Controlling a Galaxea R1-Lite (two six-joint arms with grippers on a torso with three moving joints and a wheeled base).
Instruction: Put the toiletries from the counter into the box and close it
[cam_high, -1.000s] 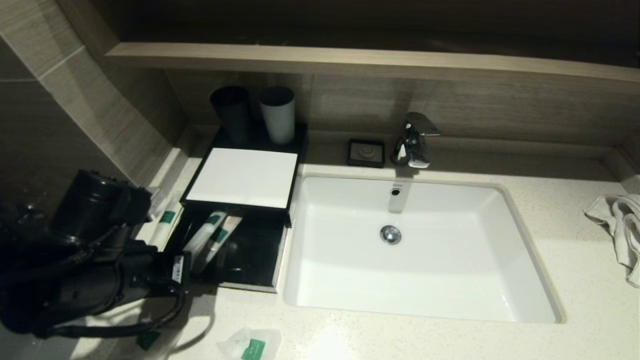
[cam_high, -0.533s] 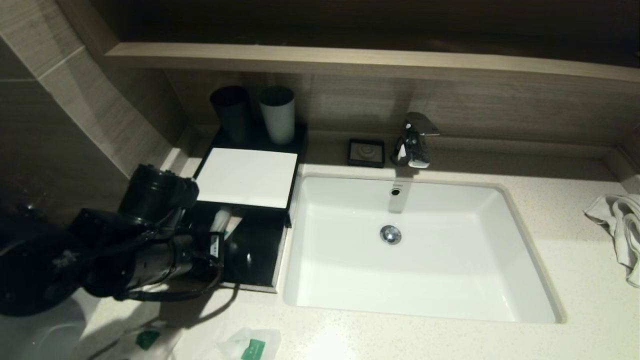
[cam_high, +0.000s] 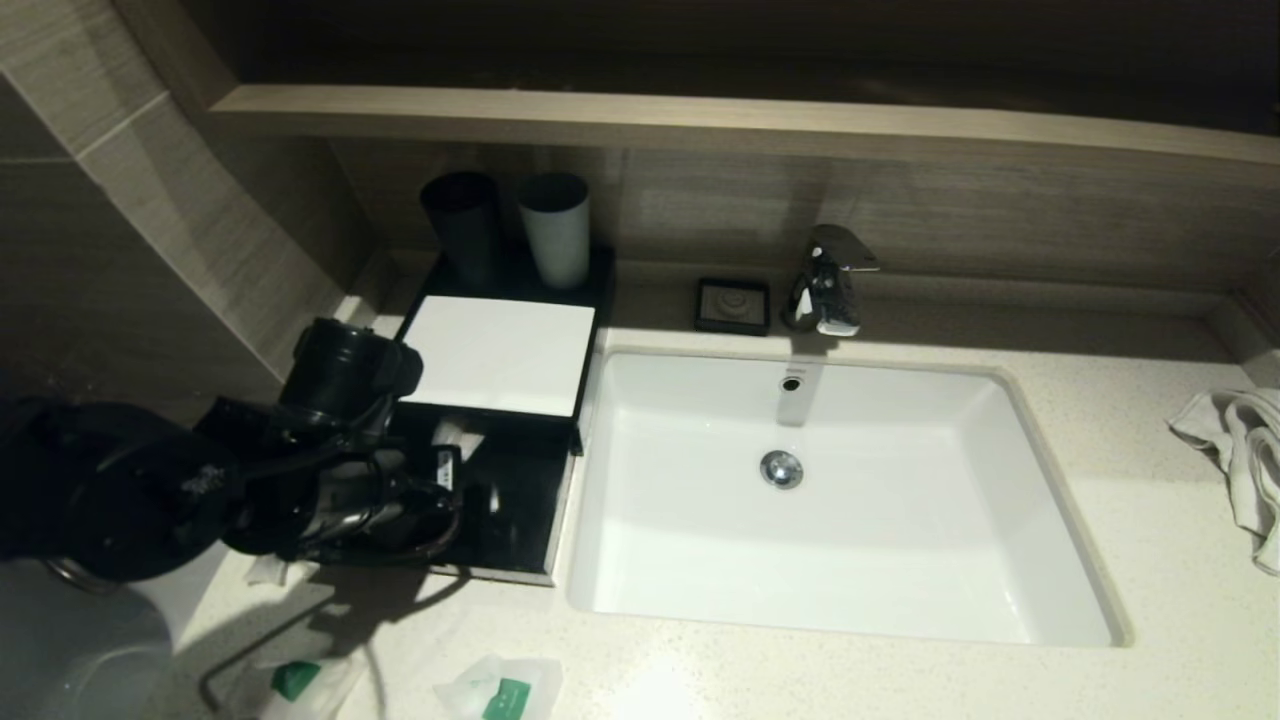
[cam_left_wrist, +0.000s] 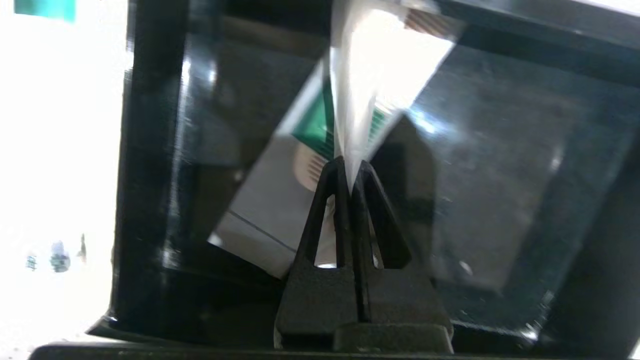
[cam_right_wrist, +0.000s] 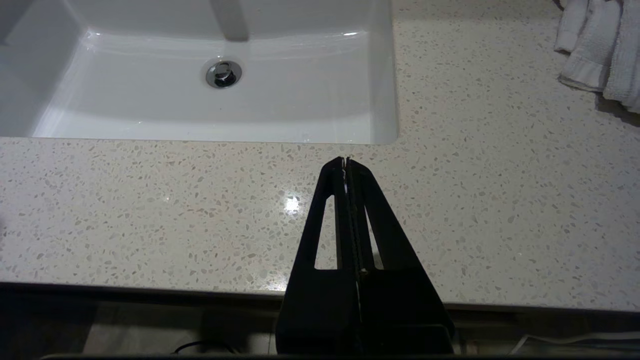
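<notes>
- Nearest me, two small clear pouches with green labels lie on the counter, at its front edge.
- The right gripper hangs over the counter's front edge, its fingers pressed together on nothing.
- The left gripper is above the open drawer of the box, pinching a long thin packet with a green band; another packet lies in the drawer beneath.
- Farther back, two cups stand on the back of the box's top.
</notes>
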